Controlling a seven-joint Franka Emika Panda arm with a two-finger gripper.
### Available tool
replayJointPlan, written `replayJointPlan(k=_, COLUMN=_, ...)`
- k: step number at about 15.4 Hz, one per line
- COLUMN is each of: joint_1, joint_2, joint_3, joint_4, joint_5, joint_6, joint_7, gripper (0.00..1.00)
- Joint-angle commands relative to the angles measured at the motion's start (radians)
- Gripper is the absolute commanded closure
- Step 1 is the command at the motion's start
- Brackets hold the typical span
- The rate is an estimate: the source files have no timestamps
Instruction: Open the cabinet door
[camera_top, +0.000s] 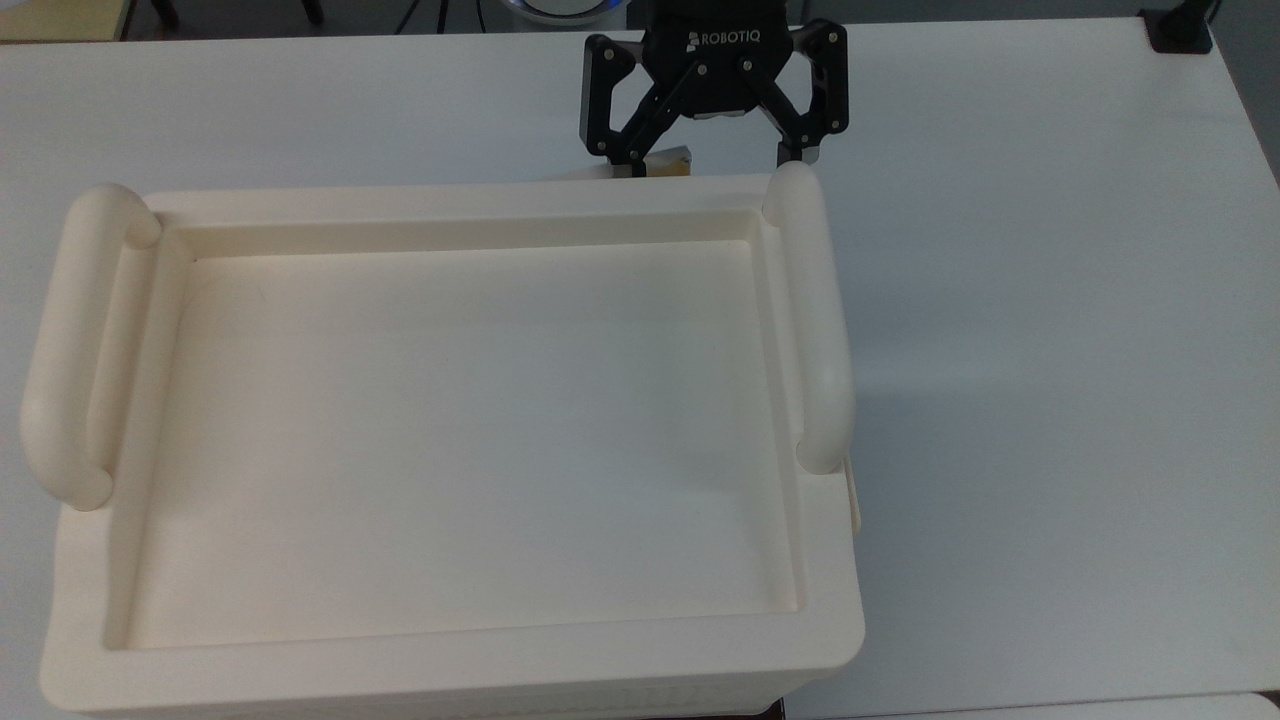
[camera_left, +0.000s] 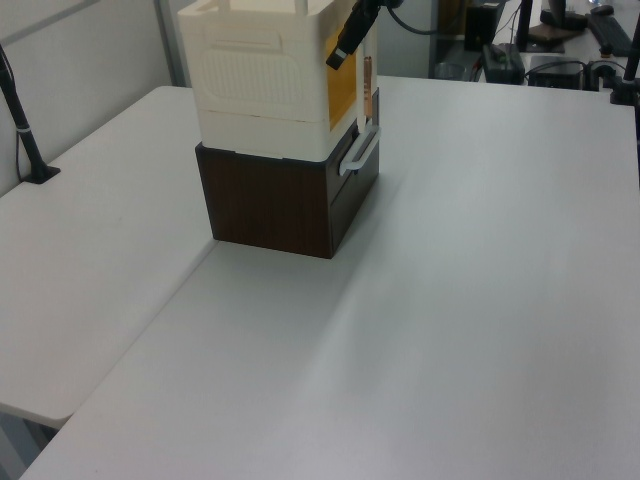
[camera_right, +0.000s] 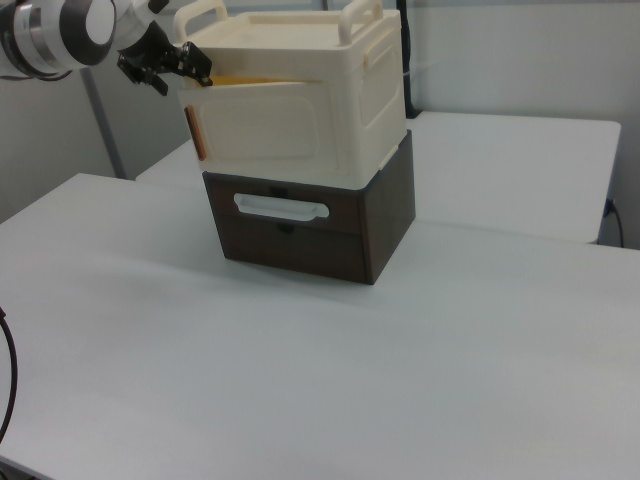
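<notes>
One cream plastic cabinet (camera_right: 330, 90), rounded corners

We see a wide white desk (camera_left: 480, 300) made of joined tops, with a seam running between them. A pale wall (camera_right: 520, 55) stands behind it in the right view. Dark cables and equipment (camera_left: 545, 45) crowd the far edge in the left view.

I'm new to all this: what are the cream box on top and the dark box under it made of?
The cream cabinet with rounded corners looks like moulded plastic, matte with visible seams. The dark brown base box seems wood or wood-look laminate; faint grain shows, so I can't say which. Its pale handle looks like plastic.
</notes>
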Motion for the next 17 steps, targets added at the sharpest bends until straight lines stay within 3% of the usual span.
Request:
replayJointPlan(k=1, joint_1=-0.001, joint_2=-0.023, joint_3=-0.005, joint_4=-0.028, joint_5=0.017, joint_6=-0.03, joint_7=-0.036, gripper=0.0)
replayJointPlan(k=9, joint_1=-0.027, joint_2=-0.069, joint_3=-0.022, joint_4=-0.021, joint_5=0.012, joint_6=-0.303, joint_7=-0.049, gripper=0.0)
replayJointPlan(k=13, joint_1=-0.057, joint_2=-0.095, joint_3=-0.068, joint_4=-0.019, joint_5=0.009, joint_6=-0.46, joint_7=-0.052, gripper=0.0)
replayJointPlan(k=17, joint_1=-0.057, joint_2=-0.087, joint_3=-0.079, joint_4=-0.03, joint_5=0.011, joint_6=-0.501, joint_7=-0.045, gripper=0.0)
